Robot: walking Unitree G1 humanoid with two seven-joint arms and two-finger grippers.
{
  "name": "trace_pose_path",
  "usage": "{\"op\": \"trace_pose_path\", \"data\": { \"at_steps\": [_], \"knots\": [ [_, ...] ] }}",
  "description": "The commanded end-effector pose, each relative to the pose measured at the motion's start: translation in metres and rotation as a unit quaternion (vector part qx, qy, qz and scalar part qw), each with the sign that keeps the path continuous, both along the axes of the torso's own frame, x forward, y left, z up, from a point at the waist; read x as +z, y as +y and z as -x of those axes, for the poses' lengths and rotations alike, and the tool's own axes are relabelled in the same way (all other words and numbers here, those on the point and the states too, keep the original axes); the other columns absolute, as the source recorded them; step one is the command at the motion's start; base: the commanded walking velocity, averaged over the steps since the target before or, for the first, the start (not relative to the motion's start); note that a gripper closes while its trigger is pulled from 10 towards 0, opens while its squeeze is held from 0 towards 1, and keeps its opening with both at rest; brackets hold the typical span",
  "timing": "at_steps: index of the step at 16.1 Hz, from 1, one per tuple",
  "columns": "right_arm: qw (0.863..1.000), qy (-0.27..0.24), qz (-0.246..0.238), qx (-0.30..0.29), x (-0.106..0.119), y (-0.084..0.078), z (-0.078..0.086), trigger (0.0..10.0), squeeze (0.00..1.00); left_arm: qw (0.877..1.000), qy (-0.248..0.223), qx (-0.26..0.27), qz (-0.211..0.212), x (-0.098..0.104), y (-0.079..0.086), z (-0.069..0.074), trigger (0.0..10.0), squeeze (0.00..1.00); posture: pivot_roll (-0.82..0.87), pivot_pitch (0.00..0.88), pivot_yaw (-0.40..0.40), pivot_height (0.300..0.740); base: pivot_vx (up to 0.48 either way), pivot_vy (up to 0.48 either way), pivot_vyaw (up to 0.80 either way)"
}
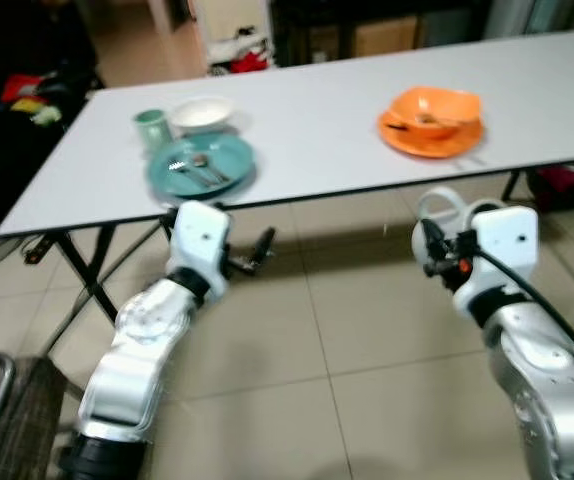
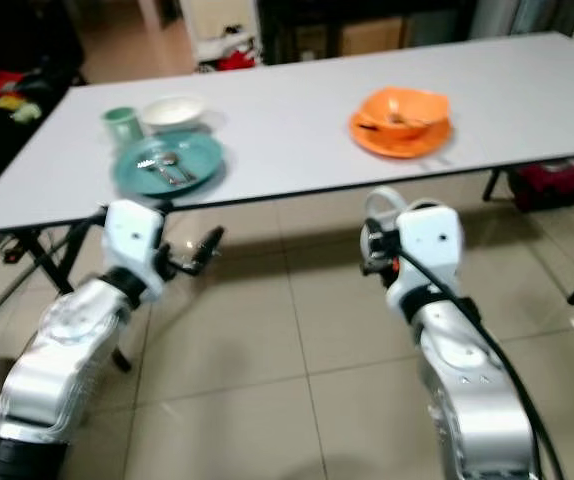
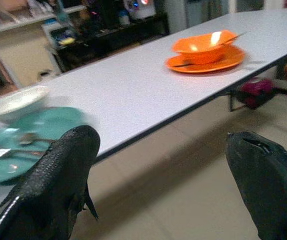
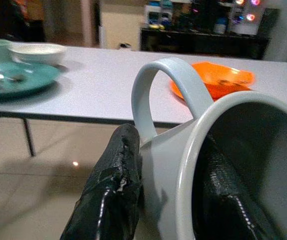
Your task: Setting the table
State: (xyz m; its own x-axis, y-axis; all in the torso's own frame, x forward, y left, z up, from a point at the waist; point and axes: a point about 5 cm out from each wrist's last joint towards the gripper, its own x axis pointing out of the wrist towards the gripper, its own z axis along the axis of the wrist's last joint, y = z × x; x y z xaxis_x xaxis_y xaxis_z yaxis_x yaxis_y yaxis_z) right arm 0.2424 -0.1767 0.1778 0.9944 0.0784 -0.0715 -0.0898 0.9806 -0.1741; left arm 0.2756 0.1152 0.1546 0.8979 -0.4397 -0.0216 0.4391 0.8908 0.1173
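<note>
Both arms are clad in glossy silver shells, rounded and segmented, each ending in a boxy white wrist block with a small dark screw dot on its face. A black collar rings the joint behind each block. The left pincer (image 1: pixel 263 246) has black fingers (image 3: pixel 58 175) with a finely pebbled, rubbery skin (thick and blunt at the tips). The right pincer (image 4: pixel 168 200) shows smoother, shinier black fingers. A thick black cable runs along the right forearm, beside a small orange-red mark.
</note>
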Motion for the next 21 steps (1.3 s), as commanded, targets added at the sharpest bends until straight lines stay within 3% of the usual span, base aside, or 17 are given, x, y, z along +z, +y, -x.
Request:
{"op": "trace_pose_path", "data": {
  "at_steps": [1,7,13,19,21],
  "knots": [
    [1.000,-0.018,-0.003,0.012,0.0075,0.0056,0.0002,10.0,0.00,1.000,-0.004,0.013,-0.011,0.0022,0.0095,-0.0013,10.0,0.00,-0.06,0.000,0.103,0.740,0.307,0.000,0.00],
    [1.000,-0.018,-0.005,0.011,0.0075,0.0054,-0.0011,10.0,0.00,1.000,-0.005,0.011,-0.011,0.0027,0.0084,-0.0022,10.0,0.00,-0.06,0.000,0.100,0.740,0.307,0.000,0.00],
    [1.000,-0.019,-0.007,0.008,0.0078,0.0050,-0.0028,10.0,0.00,1.000,-0.007,0.007,-0.010,0.0038,0.0061,-0.0044,10.0,0.00,-0.06,0.000,0.104,0.740,0.310,0.000,-0.80],
    [1.000,-0.022,-0.008,0.008,0.0084,0.0054,-0.0035,10.0,0.00,1.000,-0.009,0.008,-0.010,0.0038,0.0066,-0.0047,10.0,0.00,-0.06,0.000,0.099,0.740,0.311,0.000,0.00],
    [1.000,-0.014,-0.014,0.013,0.0069,0.0061,-0.0037,10.0,0.00,1.000,-0.011,0.007,-0.010,0.0041,0.0055,-0.0054,10.0,0.00,-0.06,0.000,0.100,0.740,0.311,0.000,-0.69]
  ]
}}
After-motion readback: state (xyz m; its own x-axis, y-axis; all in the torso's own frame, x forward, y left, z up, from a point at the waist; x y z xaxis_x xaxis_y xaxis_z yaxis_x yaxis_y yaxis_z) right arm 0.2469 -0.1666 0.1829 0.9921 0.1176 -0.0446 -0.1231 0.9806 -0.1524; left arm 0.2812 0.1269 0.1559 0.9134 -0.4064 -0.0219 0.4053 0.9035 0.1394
